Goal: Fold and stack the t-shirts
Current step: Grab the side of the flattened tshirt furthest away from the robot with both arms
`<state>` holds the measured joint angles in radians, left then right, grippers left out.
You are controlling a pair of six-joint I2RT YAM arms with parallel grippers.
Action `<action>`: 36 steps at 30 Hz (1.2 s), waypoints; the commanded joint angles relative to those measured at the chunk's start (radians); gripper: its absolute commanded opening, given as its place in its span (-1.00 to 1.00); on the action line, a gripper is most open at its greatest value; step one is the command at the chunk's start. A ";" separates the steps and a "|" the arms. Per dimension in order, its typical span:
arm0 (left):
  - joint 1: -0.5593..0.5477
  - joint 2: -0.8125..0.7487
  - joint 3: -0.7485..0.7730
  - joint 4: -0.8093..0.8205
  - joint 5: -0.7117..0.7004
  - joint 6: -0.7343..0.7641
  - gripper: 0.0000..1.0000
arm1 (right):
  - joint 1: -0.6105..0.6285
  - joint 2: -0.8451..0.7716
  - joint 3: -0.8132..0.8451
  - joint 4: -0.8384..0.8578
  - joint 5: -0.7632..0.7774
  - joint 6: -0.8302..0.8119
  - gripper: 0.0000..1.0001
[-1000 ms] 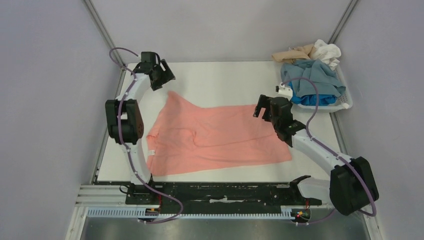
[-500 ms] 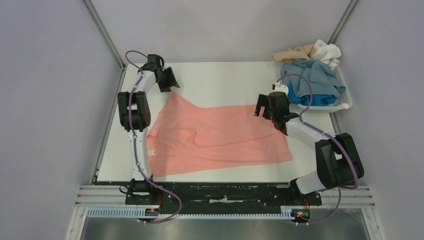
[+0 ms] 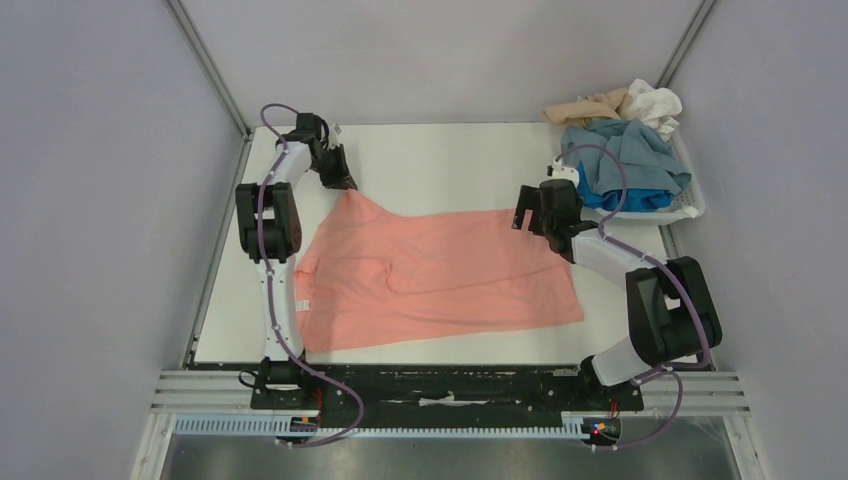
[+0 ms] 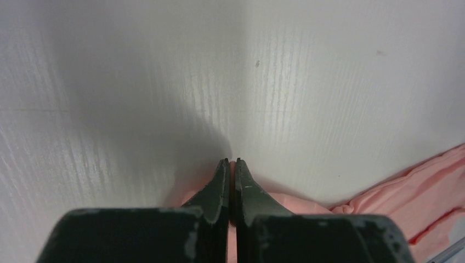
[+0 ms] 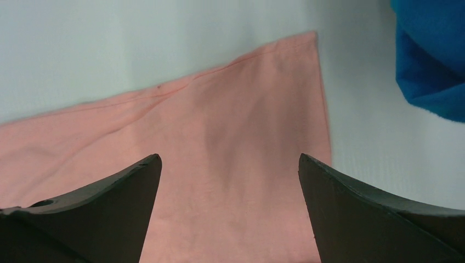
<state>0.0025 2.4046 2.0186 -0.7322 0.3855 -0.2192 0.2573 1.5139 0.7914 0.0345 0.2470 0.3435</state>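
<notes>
Left pincer (image 4: 231,164) is pinched closed on the far-left corner of the salmon-pink t-shirt (image 3: 440,270). Right pincer (image 5: 230,164) gapes wide just above its far-right corner. It lies flat on the tabletop (image 3: 450,150), its long axis running left to right between them.

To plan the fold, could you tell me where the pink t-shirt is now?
Top view: the pink t-shirt lies spread mid-table, far corners at the left gripper and right gripper.
</notes>
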 commanded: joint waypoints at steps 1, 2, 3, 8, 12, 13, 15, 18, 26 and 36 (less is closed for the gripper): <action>-0.004 -0.046 0.005 -0.017 0.100 0.080 -0.95 | -0.003 0.045 0.101 -0.012 0.084 -0.055 0.96; -0.004 -0.065 -0.008 -0.003 0.117 0.087 -0.95 | -0.003 0.061 0.121 -0.023 0.115 -0.057 0.97; -0.004 -0.081 -0.025 0.016 0.128 0.094 -0.96 | -0.003 0.086 0.147 -0.032 0.142 -0.047 0.97; -0.019 -0.177 -0.114 0.068 0.123 0.113 -0.96 | -0.003 0.249 0.327 -0.115 0.254 0.047 0.91; -0.025 -0.254 -0.204 0.123 0.091 0.099 -0.96 | -0.003 0.396 0.481 -0.162 0.301 0.059 0.82; -0.025 -0.267 -0.222 0.134 0.083 0.089 -0.96 | -0.003 0.427 0.512 -0.178 0.315 0.065 0.82; -0.028 -0.292 -0.253 0.155 0.088 0.085 -0.95 | -0.003 0.478 0.554 -0.203 0.338 0.072 0.80; -0.031 -0.334 -0.310 0.216 0.114 0.058 -0.96 | -0.003 0.535 0.593 -0.220 0.328 0.073 0.73; -0.045 -0.430 -0.389 0.230 0.102 0.066 -0.95 | -0.002 0.511 0.505 -0.225 0.362 0.085 0.47; -0.067 -0.535 -0.512 0.254 0.083 0.102 -0.96 | -0.003 0.455 0.425 -0.184 0.357 0.095 -0.49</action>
<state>-0.0521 1.9469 1.5391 -0.5259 0.4728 -0.1551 0.2596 2.0052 1.2423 -0.1272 0.5701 0.4332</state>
